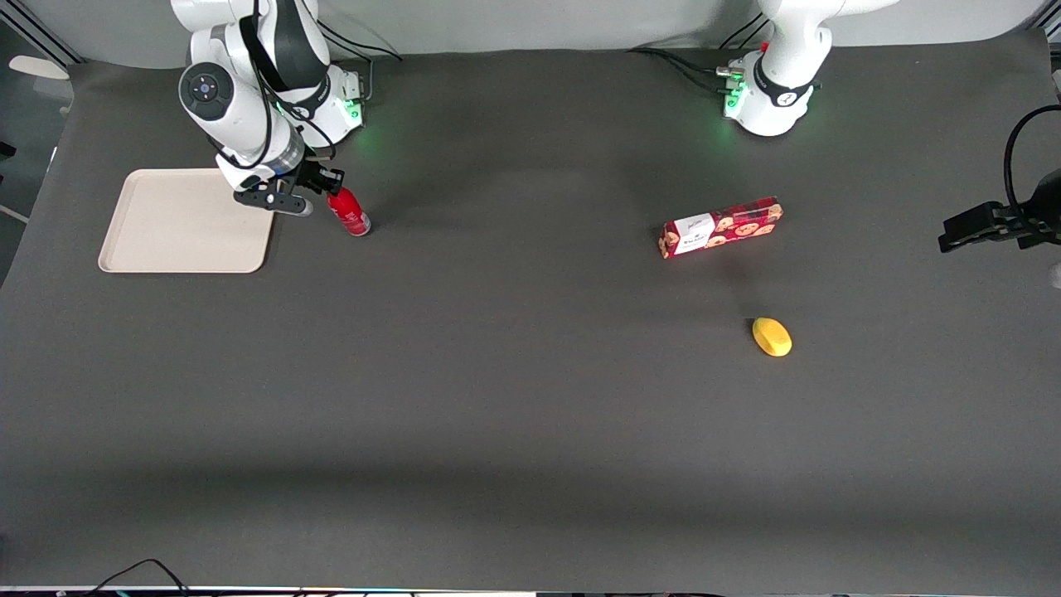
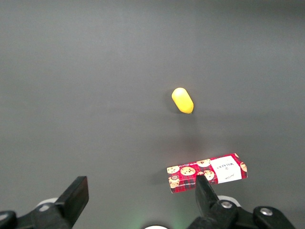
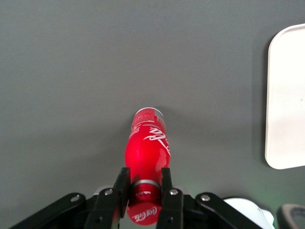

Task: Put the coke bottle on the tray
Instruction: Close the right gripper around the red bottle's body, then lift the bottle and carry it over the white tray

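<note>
A dark grey table [image 1: 514, 398]. Your gripper [image 3: 144, 194] pinches the coke bottle [image 3: 147, 152] by its neck; lift straight, then lower it flat inside the nearby tray [image 1: 178, 220].

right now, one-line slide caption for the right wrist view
Gripper shut on the coke bottle at its neck, tray nearby.

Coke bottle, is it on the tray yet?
Not yet. The gripper is shut on the neck of the coke bottle, so the grab looks done. The bottle is beside the tray, not on it. It must be carried over and set down on the tray.
</note>
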